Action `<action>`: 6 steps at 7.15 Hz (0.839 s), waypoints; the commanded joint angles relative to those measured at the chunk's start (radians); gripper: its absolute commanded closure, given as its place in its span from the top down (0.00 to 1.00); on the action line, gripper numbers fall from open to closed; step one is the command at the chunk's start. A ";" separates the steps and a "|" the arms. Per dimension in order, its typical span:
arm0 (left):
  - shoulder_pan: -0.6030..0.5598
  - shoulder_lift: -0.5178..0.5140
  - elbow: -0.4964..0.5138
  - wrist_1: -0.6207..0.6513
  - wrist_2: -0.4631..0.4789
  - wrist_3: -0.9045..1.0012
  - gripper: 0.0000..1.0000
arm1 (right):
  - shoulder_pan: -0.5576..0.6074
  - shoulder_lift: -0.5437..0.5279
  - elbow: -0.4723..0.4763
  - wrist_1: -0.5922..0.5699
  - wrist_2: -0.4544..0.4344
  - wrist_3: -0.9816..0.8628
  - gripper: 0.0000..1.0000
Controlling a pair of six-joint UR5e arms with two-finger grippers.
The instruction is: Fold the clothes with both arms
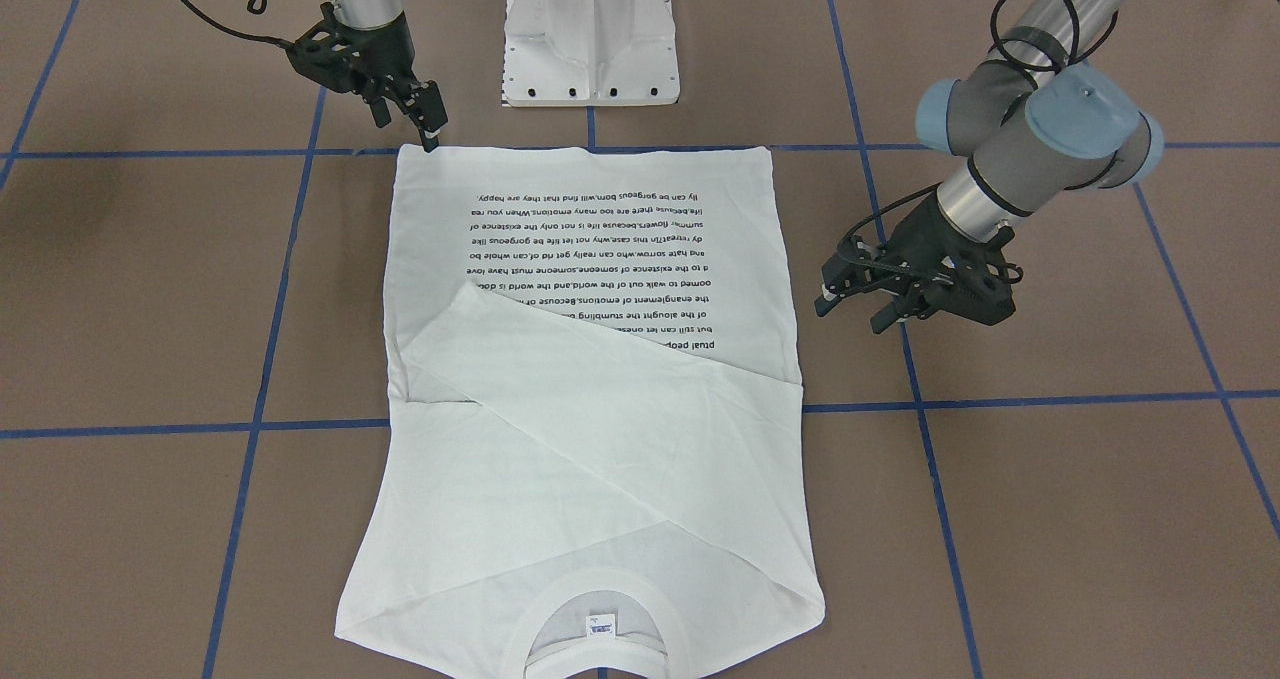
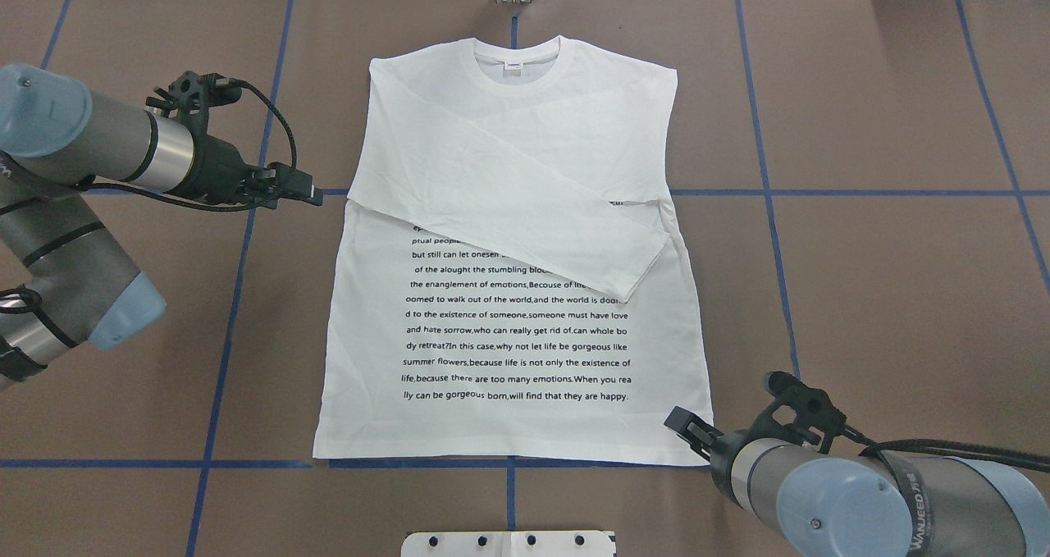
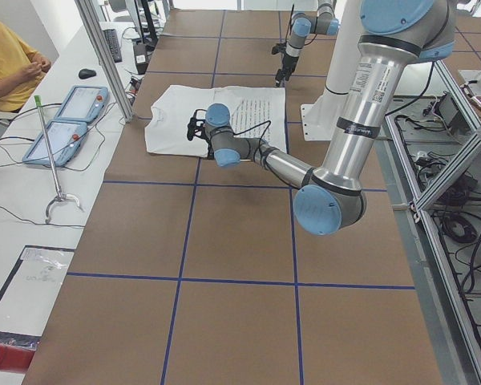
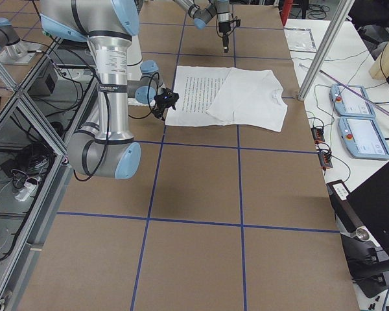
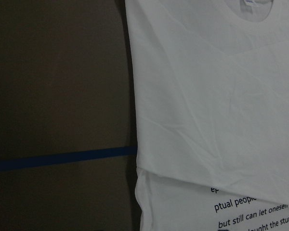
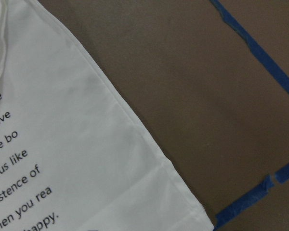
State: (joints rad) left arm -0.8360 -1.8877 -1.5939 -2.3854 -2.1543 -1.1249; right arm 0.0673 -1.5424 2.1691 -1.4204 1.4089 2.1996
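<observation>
Start with your left gripper [image 2: 312,196]. Its jaws look parted and hold nothing. The shirt [image 2: 509,335] lies straight ahead of the fingertips, near but apart from them. The closest cloth is the side edge [image 2: 348,203], at the level where the folded sleeve [image 2: 525,221] crosses the chest.

The shirt is spread flat on the table [image 2: 861,294] with the print up. Its long axis runs across the line those jaws point along. The collar [image 2: 517,65] is off to one side of them, away from the robot, and the hem is off to the other side, toward the pedestal [image 2: 509,543].

Your right gripper [image 2: 685,427] also looks parted and empty. It is the nearer of the two to cloth, because the hem corner [image 2: 704,457] sits right at its fingertips. You cannot tell from these views whether a finger touches the corner. From those jaws the body of the shirt stretches ahead and inward.

I judge that the next fold brings the hem toward the collar. The right side is placed for the hem, while your left gripper is at mid-length, well short of the matching hem corner [image 2: 316,456].
</observation>
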 commanded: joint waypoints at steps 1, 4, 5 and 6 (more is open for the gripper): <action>0.000 0.002 -0.003 0.000 0.005 -0.001 0.86 | -0.050 -0.025 -0.009 0.000 -0.031 0.055 0.91; 0.000 0.005 -0.006 -0.001 0.008 -0.001 0.87 | -0.050 -0.016 -0.028 0.000 -0.036 0.055 0.88; 0.000 0.005 -0.006 -0.001 0.008 -0.001 0.87 | -0.050 -0.010 -0.029 0.000 -0.036 0.057 0.87; 0.000 0.013 -0.006 -0.001 0.010 0.001 0.87 | -0.052 -0.008 -0.029 0.000 -0.033 0.057 0.85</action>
State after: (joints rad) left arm -0.8360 -1.8798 -1.5998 -2.3869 -2.1458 -1.1256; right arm 0.0165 -1.5551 2.1416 -1.4205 1.3742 2.2558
